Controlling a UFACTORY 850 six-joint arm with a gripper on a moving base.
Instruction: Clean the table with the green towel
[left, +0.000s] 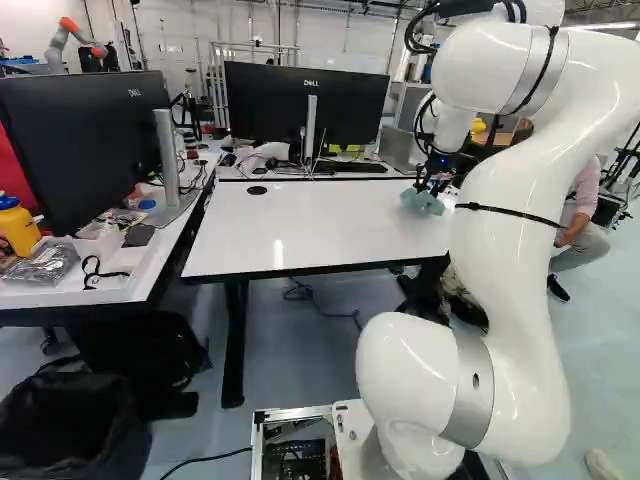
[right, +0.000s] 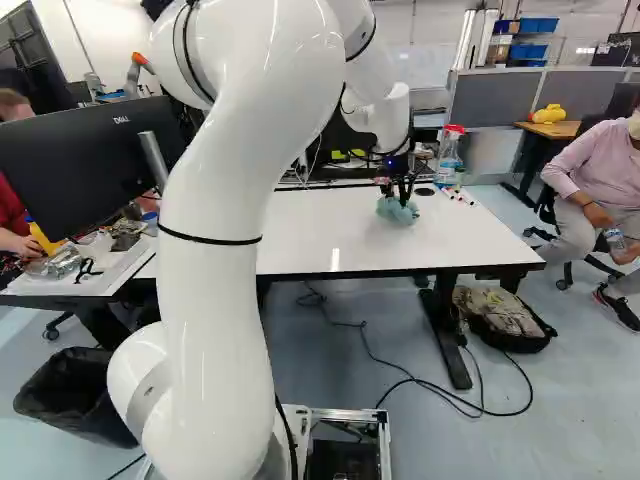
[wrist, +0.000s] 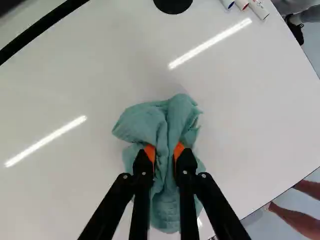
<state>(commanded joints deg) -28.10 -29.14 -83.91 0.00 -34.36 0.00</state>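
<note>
Wrist view: the gripper (right: 398, 194) pinches the towel (wrist: 162, 125) (all bunched up), apparently touching the white table (wrist: 240, 110).

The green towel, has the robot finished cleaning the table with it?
Grabbing looks done: the pincer is shut on the bunched towel. The wiping may be under way: the towel is at or just above the white table. I can't tell which parts are wiped. Probably left: any unwiped tabletop, then letting go of the gripped towel.
</note>
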